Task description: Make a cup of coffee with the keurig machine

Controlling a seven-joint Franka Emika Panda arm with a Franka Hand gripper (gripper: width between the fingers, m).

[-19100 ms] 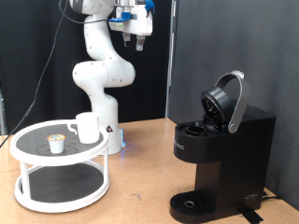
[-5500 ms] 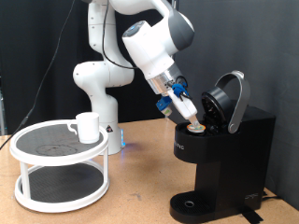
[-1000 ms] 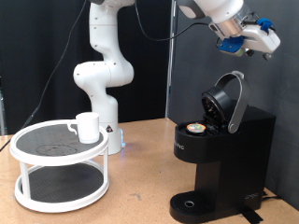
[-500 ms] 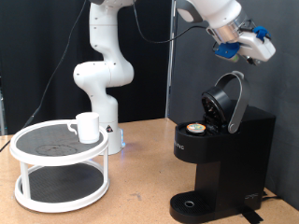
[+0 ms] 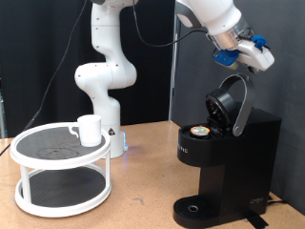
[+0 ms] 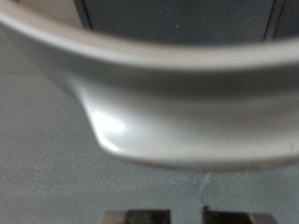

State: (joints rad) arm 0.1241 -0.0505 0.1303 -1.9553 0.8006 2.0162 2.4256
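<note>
The black keurig machine (image 5: 229, 157) stands at the exterior view's right with its rounded lid (image 5: 233, 103) tipped up and open. A tan-topped pod (image 5: 199, 132) sits in its chamber. My gripper (image 5: 257, 57) hangs just above the raised lid's upper edge, holding nothing. In the wrist view the lid's grey rim (image 6: 159, 103) fills the picture, blurred and very close, and the fingertips (image 6: 140, 217) stand close together, with the gripper (image 6: 187, 217) empty. The white cup (image 5: 89, 129) stands on the white stand's top tier at the left.
The white two-tier round stand (image 5: 62, 176) stands on the wooden table at the exterior view's left. The arm's white base (image 5: 105, 86) rises behind it. A dark curtain hangs behind the machine.
Over the last second my gripper has come down and a little leftwards, closer to the open lid's top edge. Much earlier the pod went from the stand into the machine's chamber.
</note>
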